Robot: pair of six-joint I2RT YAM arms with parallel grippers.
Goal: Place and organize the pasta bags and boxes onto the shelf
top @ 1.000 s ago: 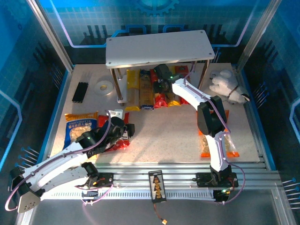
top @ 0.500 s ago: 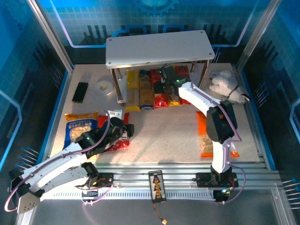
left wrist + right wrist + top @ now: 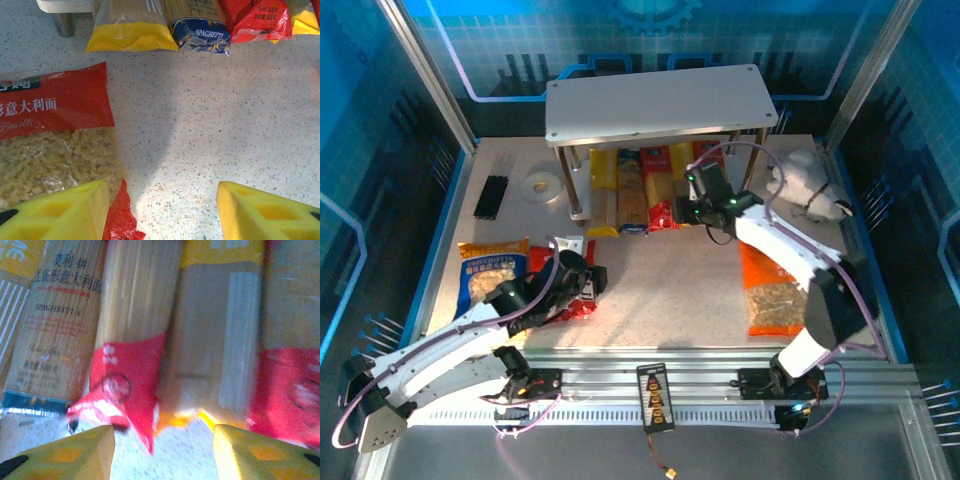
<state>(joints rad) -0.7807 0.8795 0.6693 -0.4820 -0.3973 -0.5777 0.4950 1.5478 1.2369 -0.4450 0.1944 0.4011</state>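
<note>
currently left claw [image 3: 162, 212] stands wide and empty at a corner of the red bag [image 3: 55, 125] on the table [image 3: 225, 125]; right claw [image 3: 162, 450] wide, empty, facing the pasta boxes [image 3: 132, 325] under the shelf [image 3: 655, 100] top; risk: pinching only loose film, so the bag slips out

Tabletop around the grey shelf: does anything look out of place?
Yes: a white plush toy lies right of the two-tier light grey shelf, odd among long narrow pasta packs; a white tape roll and black sticks lie to its left.
</note>
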